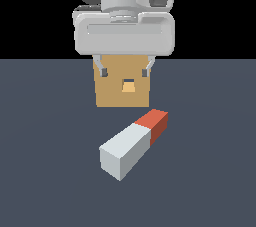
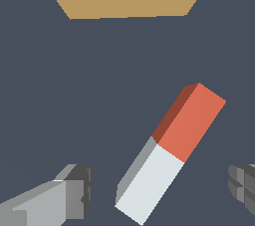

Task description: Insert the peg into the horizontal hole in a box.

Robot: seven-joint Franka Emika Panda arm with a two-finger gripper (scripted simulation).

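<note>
peg (image 1: 133,144) flat, gripper (image 1: 124,72) spread — unmarked

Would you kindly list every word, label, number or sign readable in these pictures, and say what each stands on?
None: no text, number or sign shows in either view. The peg is plain grey-white with a red end, the box plain tan around its hole, and the gripper bears no marking.

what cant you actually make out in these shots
- Box: its top is hidden behind the pincer in the exterior view; the wrist view's edge cuts it off.
- Hole: depth unreadable; cut by the edge in the wrist view.
- Peg: underside hidden in both views.
</note>
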